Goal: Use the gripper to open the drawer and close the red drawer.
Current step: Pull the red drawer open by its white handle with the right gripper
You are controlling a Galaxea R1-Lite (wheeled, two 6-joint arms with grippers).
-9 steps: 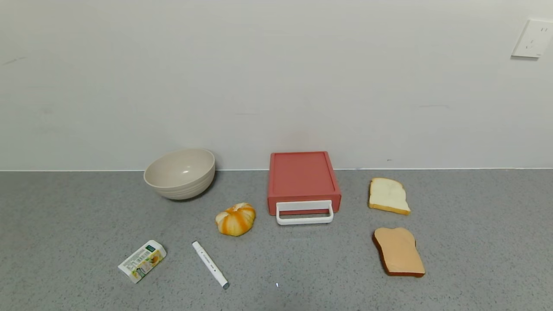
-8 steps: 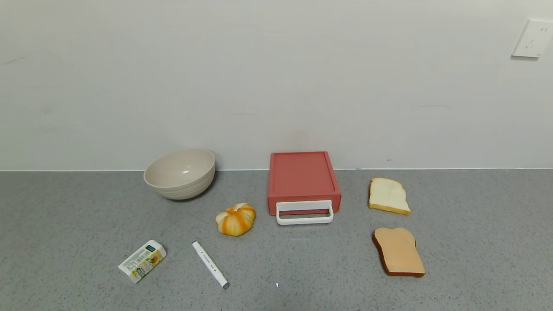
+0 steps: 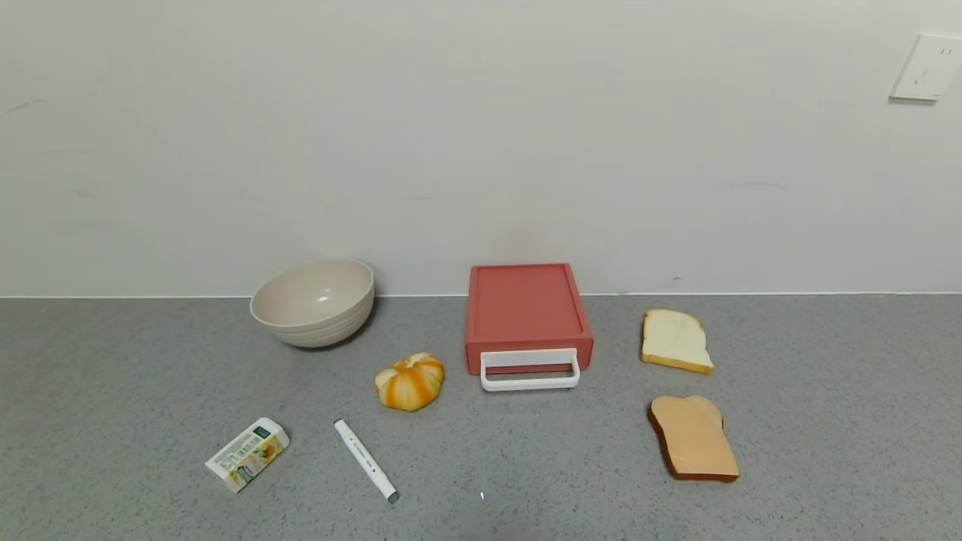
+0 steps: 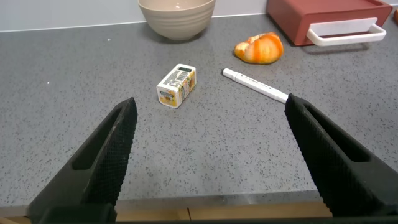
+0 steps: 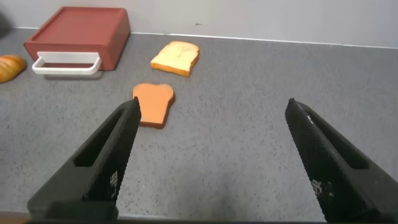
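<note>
Sitting shut against the back edge of the grey counter, a little right of its middle, the red drawer faces you with its white loop handle toward the front edge. You have bare counter directly in front of that handle all the way to the front edge. To its left lie a striped bun, a white marker and a small carton, with a beige bowl at the back edge. To its right lie a white bread slice and a toasted slice. Your left gripper hangs over the front edge near the carton, jaws spread wide and empty. Your right gripper hangs over the front edge nearer the toasted slice, jaws likewise spread and empty.
</note>
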